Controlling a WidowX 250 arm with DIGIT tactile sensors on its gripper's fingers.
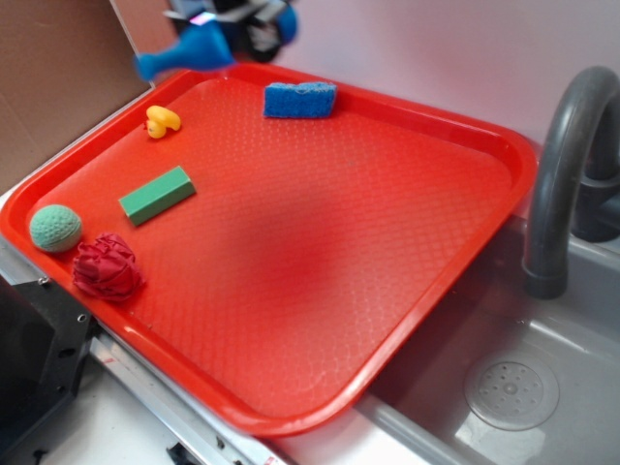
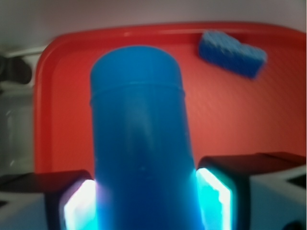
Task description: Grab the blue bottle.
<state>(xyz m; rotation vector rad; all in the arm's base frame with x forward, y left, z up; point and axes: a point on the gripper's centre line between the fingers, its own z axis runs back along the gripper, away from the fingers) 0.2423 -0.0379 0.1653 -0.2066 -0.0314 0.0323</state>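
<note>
The blue bottle [image 1: 186, 51] hangs in the air above the far left corner of the red tray [image 1: 320, 262], tilted with its narrow neck pointing left. My gripper [image 1: 242, 21] is at the top of the exterior view, blurred, shut on the bottle's body. In the wrist view the bottle [image 2: 139, 139] fills the middle, squeezed between my two glowing pads [image 2: 79, 206], with my gripper [image 2: 146, 201] closed round it and the tray [image 2: 230, 120] below.
On the tray lie a blue sponge [image 1: 300, 99] at the far edge, also in the wrist view [image 2: 232, 53], a yellow duck [image 1: 162, 121], a green block [image 1: 157, 195], a green ball [image 1: 55, 229] and a red crumpled toy [image 1: 106, 267]. A grey tap [image 1: 562, 165] and sink [image 1: 513, 387] stand right.
</note>
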